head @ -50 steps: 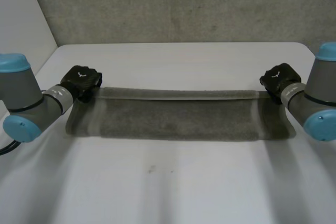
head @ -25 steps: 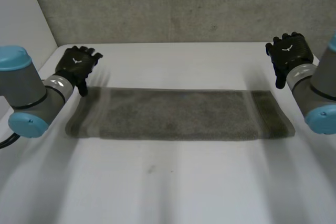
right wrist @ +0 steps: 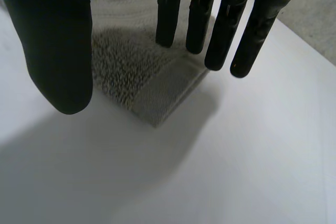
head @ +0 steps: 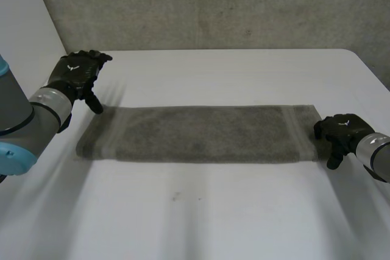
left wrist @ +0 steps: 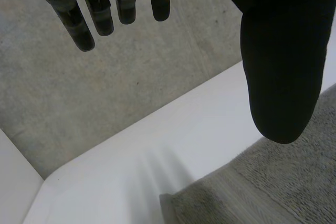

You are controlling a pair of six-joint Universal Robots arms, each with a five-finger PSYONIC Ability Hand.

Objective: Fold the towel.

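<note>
Saw the grey towel (head: pixel 198 133) lying flat across the middle of the white desk (head: pixel 231 211), laid out as one long strip with paler bands near both short ends. Found the left hand (head: pixel 76 74) just off the towel's far left corner, clear of the cloth, with fingers (left wrist: pixel 84 24) straight and spread well away from the thumb (left wrist: pixel 281 51), nothing held. Spotted that thumb pointing down toward the corner. Caught the right hand (head: pixel 342 132) at the towel's right short end, by the near corner. Only partly open: fingers bent, thumb apart, towel corner lying underneath between them, not pinched. Couldn't tell whether the fingertips actually touched the cloth there. Noticed a rough grey concrete wall (head: pixel 213 7) beyond the towel's far long edge, right behind the desk.
</note>
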